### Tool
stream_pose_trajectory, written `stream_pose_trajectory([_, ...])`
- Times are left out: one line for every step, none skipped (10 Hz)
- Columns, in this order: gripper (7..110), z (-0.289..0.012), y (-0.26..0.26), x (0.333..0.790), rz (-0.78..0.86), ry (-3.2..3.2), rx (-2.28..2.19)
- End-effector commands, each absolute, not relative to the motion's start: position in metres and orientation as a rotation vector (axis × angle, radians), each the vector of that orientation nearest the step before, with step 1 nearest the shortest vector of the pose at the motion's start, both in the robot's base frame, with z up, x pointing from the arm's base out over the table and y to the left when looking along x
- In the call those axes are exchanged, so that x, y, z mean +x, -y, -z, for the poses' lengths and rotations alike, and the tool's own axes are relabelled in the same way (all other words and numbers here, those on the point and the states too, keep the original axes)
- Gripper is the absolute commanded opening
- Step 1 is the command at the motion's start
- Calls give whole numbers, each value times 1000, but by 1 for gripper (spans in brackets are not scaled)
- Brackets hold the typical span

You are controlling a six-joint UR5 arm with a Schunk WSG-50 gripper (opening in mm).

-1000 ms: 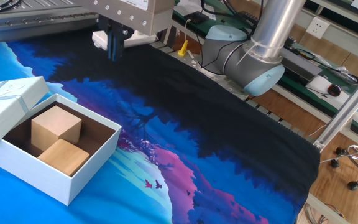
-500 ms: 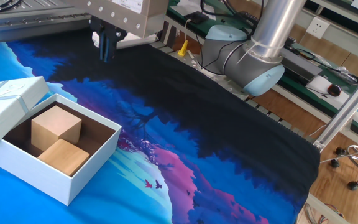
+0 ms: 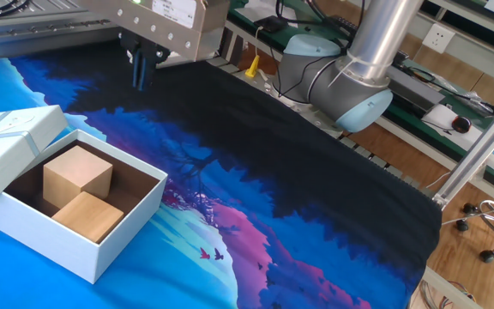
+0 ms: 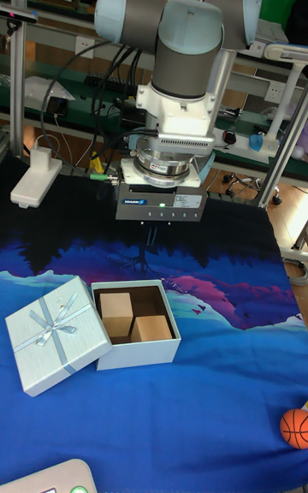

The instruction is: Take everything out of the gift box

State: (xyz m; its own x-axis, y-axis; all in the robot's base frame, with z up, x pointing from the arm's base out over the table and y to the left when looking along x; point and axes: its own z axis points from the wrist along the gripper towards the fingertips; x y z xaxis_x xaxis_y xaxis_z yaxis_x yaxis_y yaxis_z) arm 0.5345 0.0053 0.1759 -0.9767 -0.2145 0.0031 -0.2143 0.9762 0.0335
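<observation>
The gift box [image 3: 110, 240] stands open at the left of the blue cloth, brown inside. Two wood blocks lie in it: a paler one [image 3: 77, 176] at the back and a tanner one [image 3: 88, 215] in front, touching. The lid [image 3: 7, 142] with its ribbon bow leans against the box's left side. My gripper [image 3: 140, 70] hangs high above the cloth, beyond the box and apart from it, fingers together and holding nothing. The tall fixed view shows the gripper [image 4: 151, 246] above the box's far edge, with the box [image 4: 137, 349], both blocks [image 4: 115, 305] [image 4: 151, 328] and the lid [image 4: 56, 335] below.
An orange ball [image 4: 295, 426] lies on the cloth at the right. A white device [image 4: 36, 176] sits at the table's back left. The arm's base [image 3: 341, 77] stands behind the table, with benches and cables beyond it.
The gripper has shifted left and a little down in the fixed view, still shut. The box, lid and blocks have not moved.
</observation>
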Motion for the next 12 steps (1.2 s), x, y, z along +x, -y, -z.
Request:
stream_pose_trajectory([7,-176,-9,541,64,3123,501])
stream_pose_trajectory([7,-175,-6,541,38,3117,554])
stream_pose_trajectory([7,-174,-14,542,79,3115,615])
stream_pose_trajectory([7,-172,-15,540,67,3103,653])
stream_pose_trajectory([7,-168,-12,535,32,3085,664])
stream_pose_trajectory([7,-162,-14,529,5,3072,662])
stream_pose_trajectory([7,-159,-16,526,-16,3067,658])
stream_pose_trajectory([7,-157,-15,525,-29,3063,654])
stream_pose_trajectory([7,-156,-12,522,-40,3055,647])
stream_pose_trajectory([7,-154,-10,519,-34,3053,630])
stream_pose_trajectory([7,-151,-10,518,-3,3060,619])
stream_pose_trajectory([7,-149,-10,518,12,3068,604])
